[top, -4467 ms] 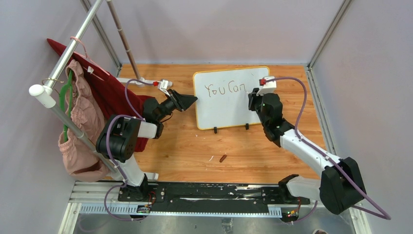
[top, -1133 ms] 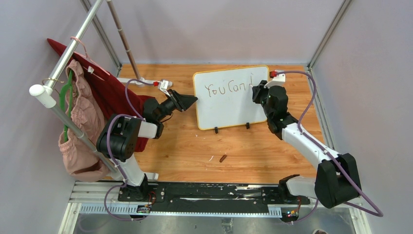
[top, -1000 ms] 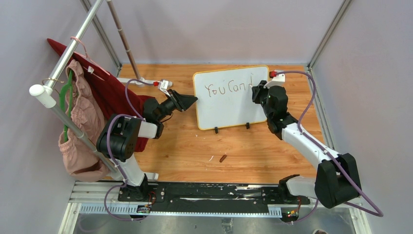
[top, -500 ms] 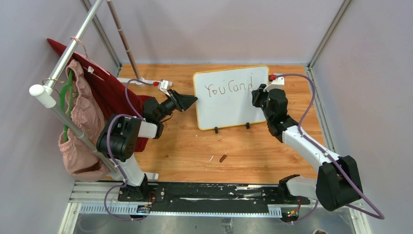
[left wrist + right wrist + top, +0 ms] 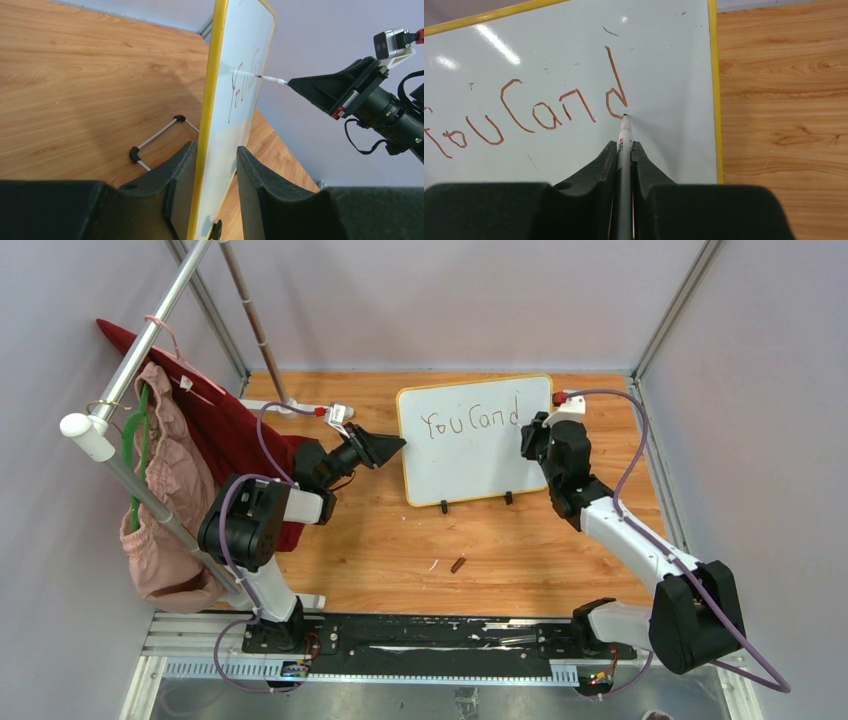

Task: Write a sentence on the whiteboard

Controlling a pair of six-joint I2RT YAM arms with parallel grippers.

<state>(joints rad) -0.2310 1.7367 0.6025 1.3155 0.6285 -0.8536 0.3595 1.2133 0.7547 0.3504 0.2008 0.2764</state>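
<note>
My left gripper (image 5: 215,150) holds the left edge of the whiteboard (image 5: 470,465) between half-closed jaws. The board stands up at the far middle of the table (image 5: 380,540). My right gripper (image 5: 624,145) squeezes a marker (image 5: 624,131), its tip touching the sentence (image 5: 468,421), "You Can d".

The whole table (image 5: 390,540) is viewed from high above its near edge, facing down and forward. The whiteboard (image 5: 222,145) is seen edge-on at close range from the left wrist, and face-on, closer still, along the pen (image 5: 625,150) from the right wrist. It is shared by all three views.
</note>
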